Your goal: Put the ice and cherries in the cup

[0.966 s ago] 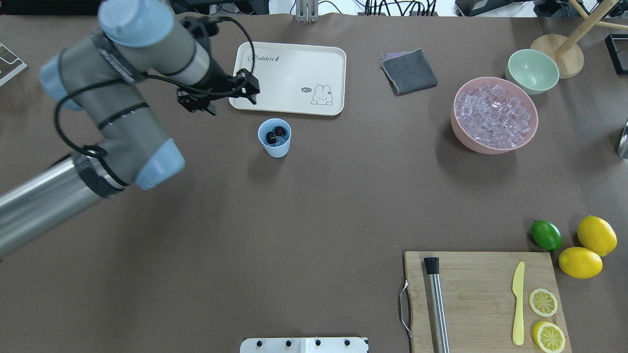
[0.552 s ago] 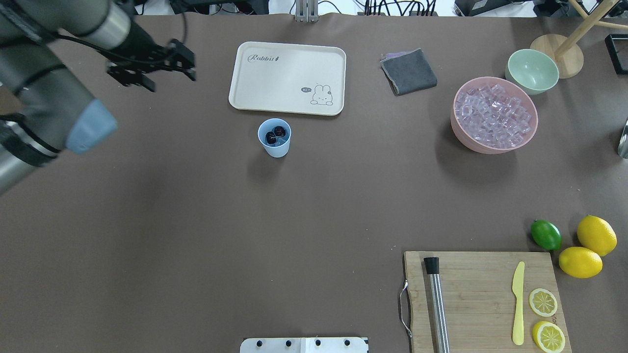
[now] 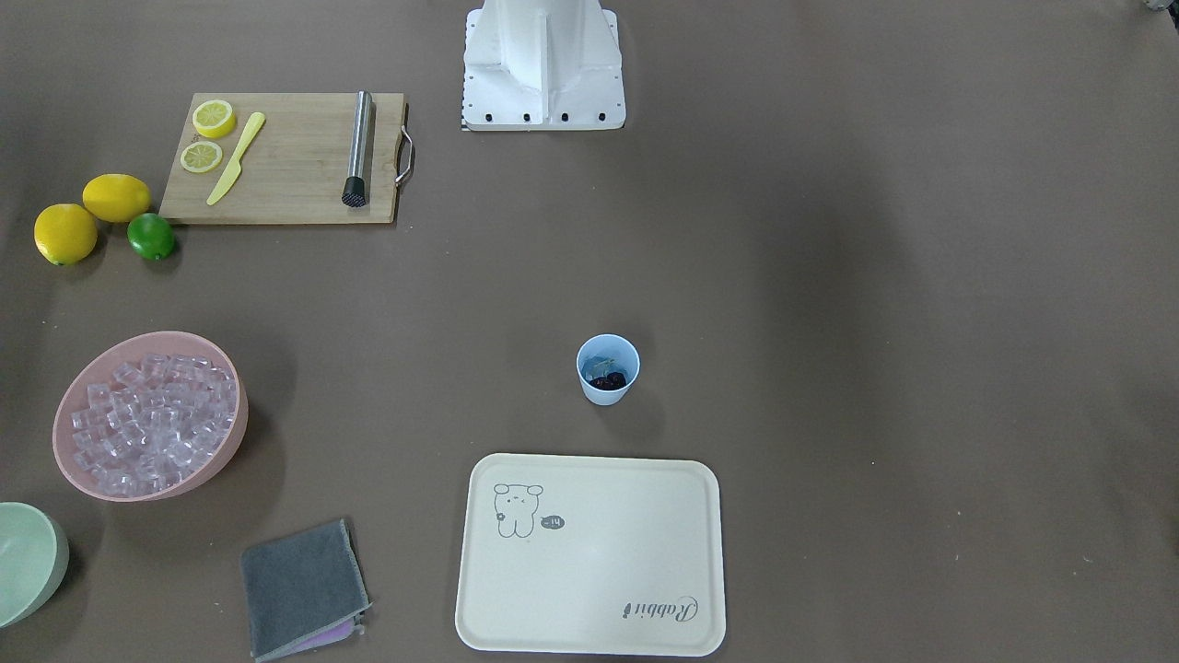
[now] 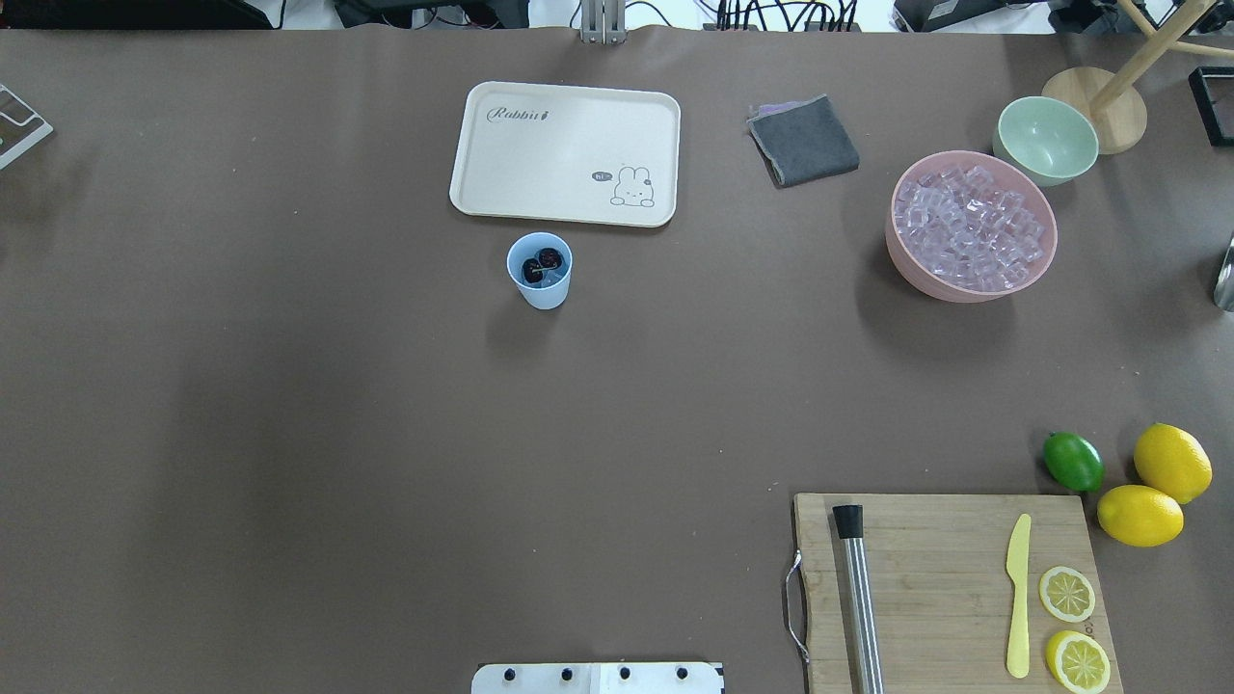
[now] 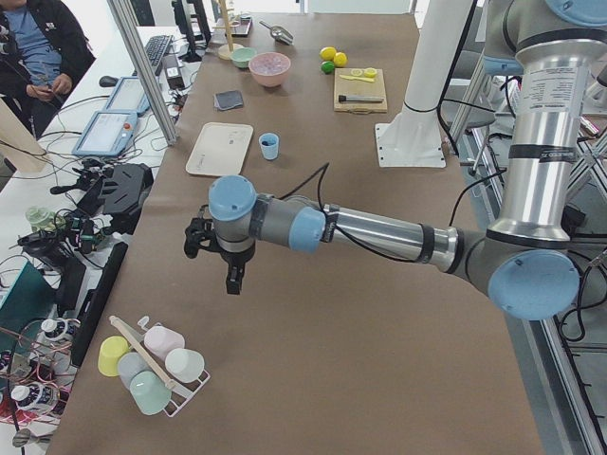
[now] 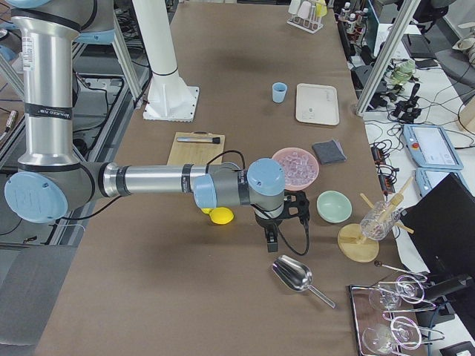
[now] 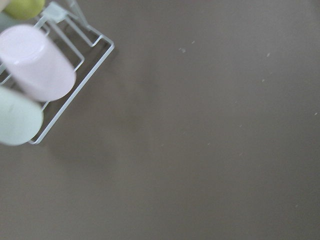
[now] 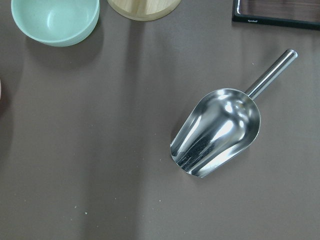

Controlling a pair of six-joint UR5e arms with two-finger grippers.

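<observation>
Right gripper [image 6: 271,242] hangs far from the cup [image 4: 546,293], empty, can't tell if open or closed; cherries [image 4: 540,265] are in, so scooping ice [image 4: 969,231] looks next.

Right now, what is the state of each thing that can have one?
Light-blue plastic cup, upright, holds the dark cherries.
Pink round bowl, full of clear ice cubes.
Pale green bowl, empty.
Shiny steel scoop, lying empty.
Cream rectangular tray, empty.
Grey cloth, folded.
Left gripper, right gripper, empty, open or closed unclear.
</observation>
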